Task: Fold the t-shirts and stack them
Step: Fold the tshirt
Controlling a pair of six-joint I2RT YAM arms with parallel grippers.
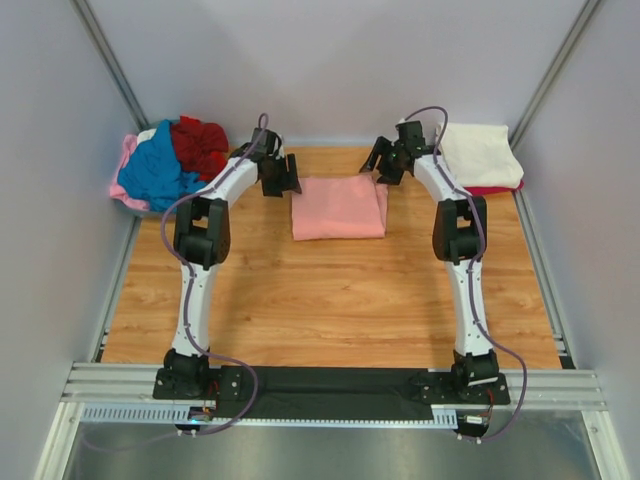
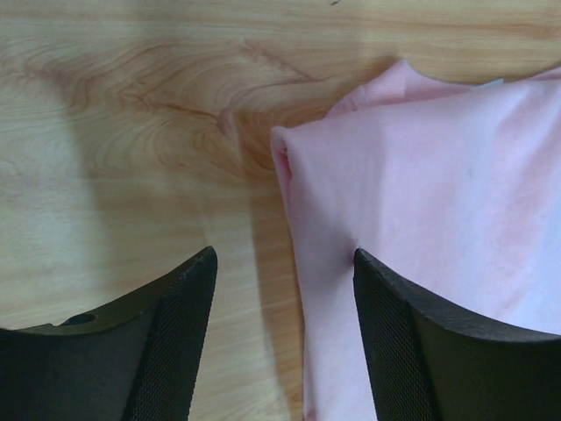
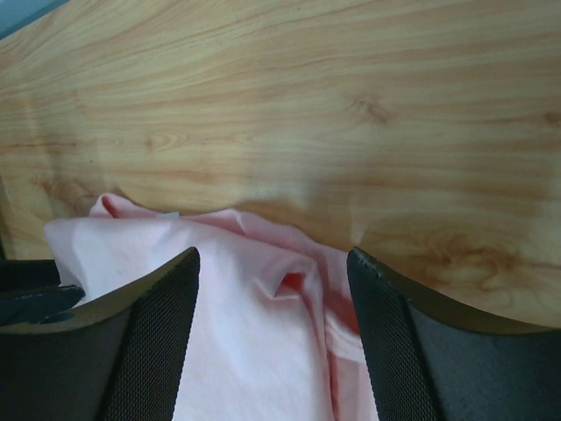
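A salmon-pink t-shirt point(image 1: 338, 207) lies folded into a rectangle at the far middle of the wooden table. My left gripper point(image 1: 284, 181) hovers open over its far left corner; the left wrist view shows the shirt's edge point(image 2: 421, 193) between the spread fingers point(image 2: 175, 342). My right gripper point(image 1: 385, 165) hovers open over the far right corner, where the cloth point(image 3: 254, 342) is bunched in folds. A heap of blue point(image 1: 155, 170), dark red point(image 1: 200, 145) and pale pink point(image 1: 124, 165) t-shirts lies at the far left. A folded cream t-shirt point(image 1: 480, 152) rests on a dark red one point(image 1: 495, 189) at the far right.
The wooden table point(image 1: 330, 300) is bounded by grey walls at the back and sides. Metal rails point(image 1: 330, 385) and both arm bases sit at the near edge.
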